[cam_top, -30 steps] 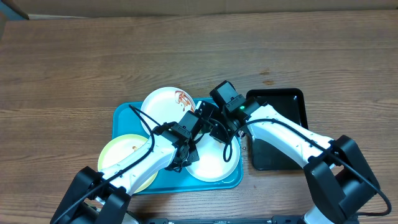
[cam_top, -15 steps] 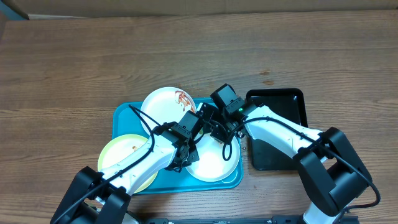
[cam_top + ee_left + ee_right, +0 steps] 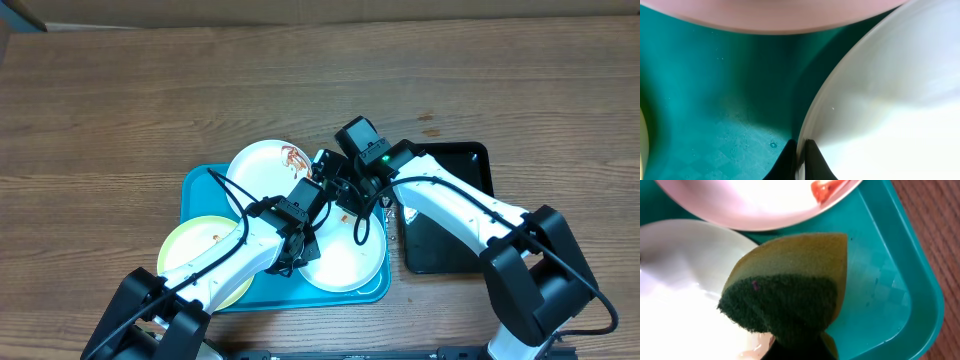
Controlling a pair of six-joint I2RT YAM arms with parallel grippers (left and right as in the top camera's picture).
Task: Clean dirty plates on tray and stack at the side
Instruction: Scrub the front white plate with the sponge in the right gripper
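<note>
Sponge [image 3: 790,285] fills the right wrist view, hiding most of the right gripper [image 3: 792,354] pinching it over the tray [image 3: 197,182] near 1 o'clock. Left gripper [image 3: 799,159], angled low, clamps the rim of the white plate [image 3: 345,262] at 4 o'clock. Black tray [image 3: 455,165] at 3 o'clock sits partly under the right arm [image 3: 450,205].

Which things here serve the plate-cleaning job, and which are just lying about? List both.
Job: turquoise tray; smeared white plate; yellow-green plate; front white plate, pinched by the left gripper; sponge, held by the right gripper.
Lying about: black tray.
</note>
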